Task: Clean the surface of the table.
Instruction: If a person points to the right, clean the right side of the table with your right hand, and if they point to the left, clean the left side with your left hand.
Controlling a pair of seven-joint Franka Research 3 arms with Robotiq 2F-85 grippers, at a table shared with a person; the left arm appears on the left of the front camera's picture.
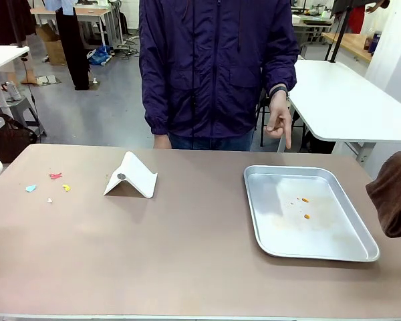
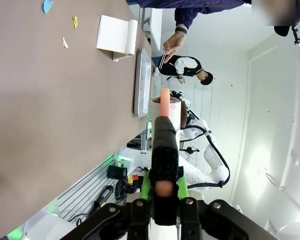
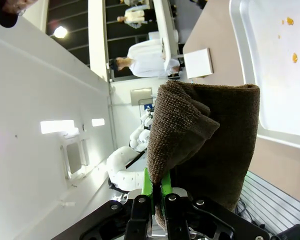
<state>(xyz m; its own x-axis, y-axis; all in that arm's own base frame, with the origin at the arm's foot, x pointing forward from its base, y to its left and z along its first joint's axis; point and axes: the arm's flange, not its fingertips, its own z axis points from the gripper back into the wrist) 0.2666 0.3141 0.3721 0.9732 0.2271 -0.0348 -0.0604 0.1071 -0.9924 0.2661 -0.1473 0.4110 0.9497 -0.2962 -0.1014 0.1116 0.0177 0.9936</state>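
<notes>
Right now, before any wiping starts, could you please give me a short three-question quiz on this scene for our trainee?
1. True or false: the silver tray holds orange crumbs.
2. What is the right gripper shut on? A sponge; B brown cloth; C paper towel.
3. Fill in: the coloured scraps lie on the table toward the robot's ____ side.
Key: 1 true; 2 B; 3 left.

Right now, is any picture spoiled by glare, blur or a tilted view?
Front view: sharp, even light, a soft shadow under the white stand and a mild sheen on the tray. Left wrist view: turned sideways, the wall behind the black tool washed out. Right wrist view: also sideways, bright lamps beside the cloth.
</notes>
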